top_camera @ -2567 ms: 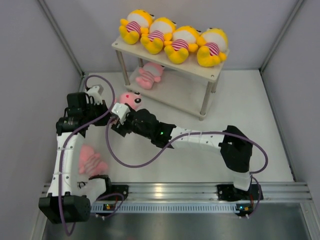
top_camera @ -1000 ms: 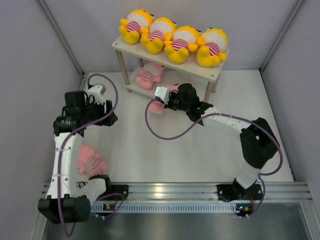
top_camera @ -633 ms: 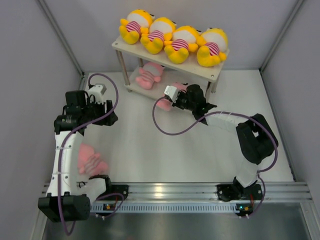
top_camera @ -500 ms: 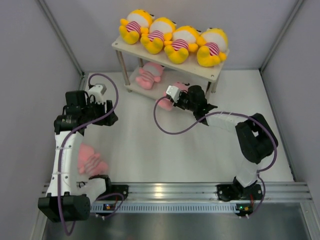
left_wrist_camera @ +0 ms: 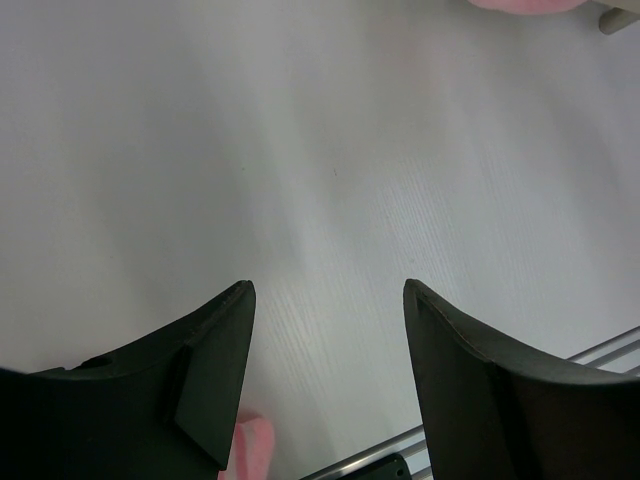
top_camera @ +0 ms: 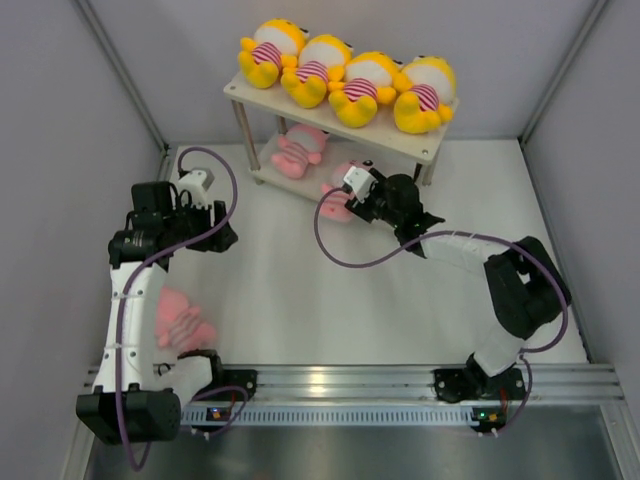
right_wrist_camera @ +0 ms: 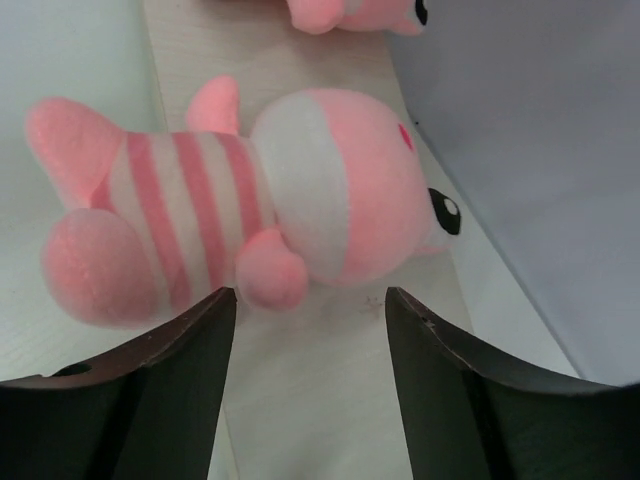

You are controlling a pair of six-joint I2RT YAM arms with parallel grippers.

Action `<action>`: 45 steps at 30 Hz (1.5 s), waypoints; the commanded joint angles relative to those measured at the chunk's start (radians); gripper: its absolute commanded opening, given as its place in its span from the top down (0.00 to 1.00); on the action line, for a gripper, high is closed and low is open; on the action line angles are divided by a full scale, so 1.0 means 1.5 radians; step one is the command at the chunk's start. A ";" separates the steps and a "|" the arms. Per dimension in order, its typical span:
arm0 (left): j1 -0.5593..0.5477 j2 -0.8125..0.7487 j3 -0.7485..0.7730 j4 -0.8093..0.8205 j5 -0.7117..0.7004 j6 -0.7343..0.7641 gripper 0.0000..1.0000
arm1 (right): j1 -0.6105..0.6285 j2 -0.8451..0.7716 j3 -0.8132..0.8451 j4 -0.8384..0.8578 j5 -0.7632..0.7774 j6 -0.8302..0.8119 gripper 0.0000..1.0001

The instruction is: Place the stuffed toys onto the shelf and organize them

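- Top external view: the shelf [top_camera: 430, 148] stands at the far side of the white table [top_camera: 300, 300]. A row of four yellow toys [top_camera: 340, 80] fills its upper board, packed side by side with their striped bellies up.
- On the lower board, the first pink toy [top_camera: 300, 150] lies toward the left end, partly under the upper board's front edge.
- The right arm [top_camera: 460, 245] stretches across the table to the lower board, where the second pink toy [top_camera: 332, 200] lies just to the right of the first.
- Right wrist view: the second pink toy [right_wrist_camera: 250, 210] rests on the pale wood with its head toward the back. Its feet hang past the board's front edge over the table.
- The right gripper [right_wrist_camera: 305, 292] is released, with its dark fingers spread and the toy just beyond their tips. It is unclear whether one tip brushes the toy's arm.
- The left gripper [left_wrist_camera: 325, 290] hangs over bare table, fingers wide apart and nothing between them.
- The third pink toy [top_camera: 183, 322] lies on the table by the left arm's base, partly hidden by that arm and well apart from the shelf.
- A purple cable [top_camera: 350, 262] loops from the right wrist.
- The white block [top_camera: 357, 181] on the right wrist is too small for any lettering to be read.
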State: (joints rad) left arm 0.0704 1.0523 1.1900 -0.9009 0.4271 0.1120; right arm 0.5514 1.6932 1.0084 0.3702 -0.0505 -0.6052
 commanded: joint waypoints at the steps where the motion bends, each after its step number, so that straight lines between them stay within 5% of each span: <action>1: -0.001 0.003 -0.001 -0.003 0.017 0.006 0.34 | 0.002 -0.079 0.023 -0.050 0.011 0.024 0.37; 8: -0.001 0.004 0.003 -0.003 0.022 0.004 0.34 | 0.057 -0.149 0.050 -0.193 0.007 0.001 0.31; 12: -0.001 0.005 0.007 -0.003 0.024 0.004 0.34 | 0.098 -0.139 0.074 -0.243 0.007 -0.040 0.12; 22: 0.000 0.003 0.003 -0.004 0.025 0.005 0.34 | 0.115 0.018 0.189 -0.358 0.101 -0.068 0.16; 26: -0.001 0.008 0.003 -0.004 0.021 0.012 0.34 | 0.112 0.057 0.216 -0.371 0.117 -0.070 0.35; 27: -0.001 0.008 0.000 -0.004 0.016 0.013 0.34 | 0.110 0.068 0.223 -0.368 0.123 -0.069 0.58; 32: 0.000 0.013 -0.006 -0.004 0.010 0.017 0.33 | 0.097 0.078 0.243 -0.370 0.119 -0.093 1.00; 41: -0.001 0.024 -0.004 -0.004 0.006 0.025 0.34 | 0.035 0.082 0.209 -0.198 -0.028 -0.131 1.00; 45: -0.001 0.027 -0.010 -0.004 -0.007 0.031 0.34 | 0.011 0.131 0.255 -0.204 -0.061 -0.133 1.00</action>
State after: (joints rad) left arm 0.0704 1.0912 1.1835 -0.9012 0.4271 0.1352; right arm 0.5976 1.8381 1.3273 -0.0196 -0.0513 -0.7853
